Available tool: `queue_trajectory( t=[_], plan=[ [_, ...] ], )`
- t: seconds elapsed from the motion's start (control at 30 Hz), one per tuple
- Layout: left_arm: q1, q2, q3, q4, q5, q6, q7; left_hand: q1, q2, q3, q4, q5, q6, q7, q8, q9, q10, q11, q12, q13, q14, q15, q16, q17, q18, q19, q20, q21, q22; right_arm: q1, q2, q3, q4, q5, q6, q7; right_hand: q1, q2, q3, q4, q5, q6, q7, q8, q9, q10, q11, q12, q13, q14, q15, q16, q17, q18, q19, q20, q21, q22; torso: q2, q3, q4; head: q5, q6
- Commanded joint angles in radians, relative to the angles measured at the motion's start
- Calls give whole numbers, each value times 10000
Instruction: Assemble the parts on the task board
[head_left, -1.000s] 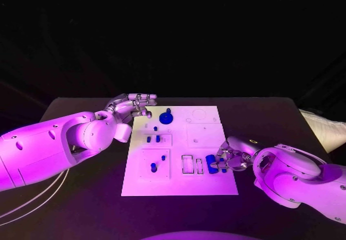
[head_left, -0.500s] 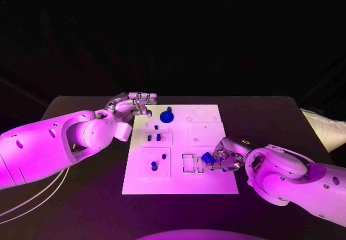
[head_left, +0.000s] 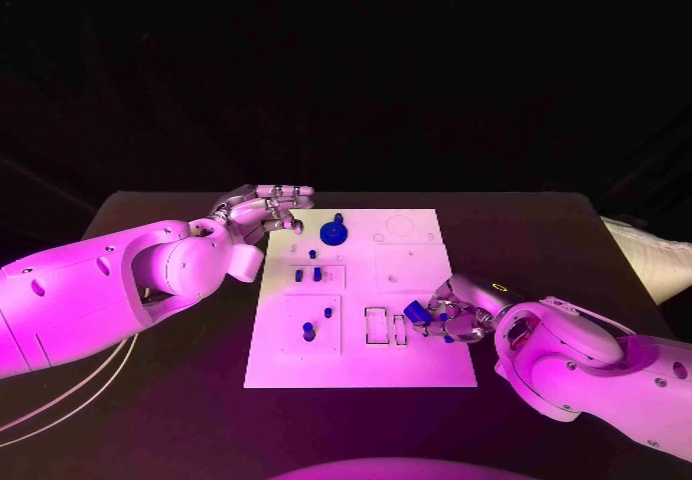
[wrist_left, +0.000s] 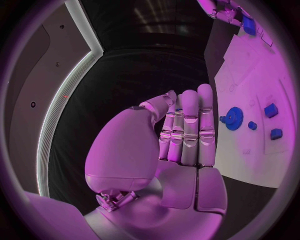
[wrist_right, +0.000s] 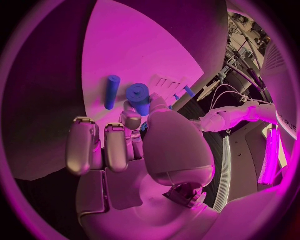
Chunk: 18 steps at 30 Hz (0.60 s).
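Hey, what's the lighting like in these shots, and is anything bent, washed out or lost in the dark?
Head view: purple light over the task board and both arms, the room behind black, and the left hand shines. Left wrist view: fisheye curves the board's edge, and the blue gear stays crisp. Right wrist view: the right hand holds a blue cylinder, and the board looks washed pink.
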Motion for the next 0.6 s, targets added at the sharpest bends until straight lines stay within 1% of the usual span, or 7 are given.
queue_trajectory(
  t=[0.03, 0.13, 0.23, 0.37, 0.5, 0.6],
  plan=[
    [-1, 8, 5, 20, -53, 201, 18, 14, 74, -48, 6, 35, -51, 3, -18, -17, -64, -20, 41, 9, -92, -2, -39, -12, 196, -66, 37, -51, -9, 11, -27, 19, 216, 456, -847, 264, 26, 200, -14, 47, 66, 80, -33, 100, 145, 85, -33, 59, 20, 659, -53, 54, 101, -151, 51, -46, 41, 16, -4, -1, 1, 6, 30],
    [-5, 17, 4, 18, -55, 216, 15, 14, 74, -48, 6, 35, -51, 3, -18, -17, -64, -20, 41, 9, -92, -2, -39, -12, 196, -66, 37, -51, -9, 22, 8, 27, 374, 745, -915, 407, -30, 239, -60, 62, 204, 86, -39, 94, 169, 116, -41, 77, 85, 661, -62, 72, 120, -153, 53, -61, 47, 22, 5, 3, 17, -5, 45],
    [-10, 22, 4, 18, -55, 221, 12, 14, 74, -48, 6, 35, -51, 3, -18, -17, -64, -20, 41, 9, -92, -2, -39, -12, 196, -66, 37, -51, -9, 26, 112, 31, 422, 1010, -829, 491, -122, 263, -139, 67, 485, 99, -52, 85, 201, 152, -51, 86, 158, 662, -72, 91, 139, -158, 61, -75, 66, 50, 8, 0, 16, 18, 35],
    [-14, 25, 3, 20, -56, 228, 10, 14, 74, -48, 6, 35, -51, 3, -18, -17, -64, -20, 41, 9, -92, -2, -39, -12, 196, -66, 37, -51, -9, 29, 320, 33, 432, 1245, -514, 525, -291, 308, -240, 84, 609, 132, -61, 84, 240, 177, -57, 69, 204, 663, -78, 108, 156, -162, 67, -80, 81, 72, 9, -8, 13, 35, 32],
    [-16, 31, 3, 21, -56, 235, 6, 14, 74, -48, 6, 35, -51, 3, -18, -17, -64, -20, 41, 9, -92, -2, -39, -12, 196, -66, 37, -51, -9, 30, 563, 34, 389, 1394, -67, 490, -612, 467, -376, 91, 635, 223, -98, 108, 306, 230, -85, 41, 260, 660, -94, 118, 160, -165, 74, -89, 97, 96, 7, -7, 9, 54, 24],
    [-16, 36, 3, 21, -56, 244, 1, 14, 74, -48, 6, 35, -51, 3, -18, -17, -64, -20, 41, 9, -92, -2, -39, -12, 196, -66, 37, -51, -9, 30, 713, 34, 339, 1434, 173, 421, -801, 567, -461, 92, 626, 285, -128, 128, 351, 277, -108, 44, 323, 660, -112, 126, 165, -166, 78, -101, 105, 109, 8, -8, 13, 63, 11]
  ],
)
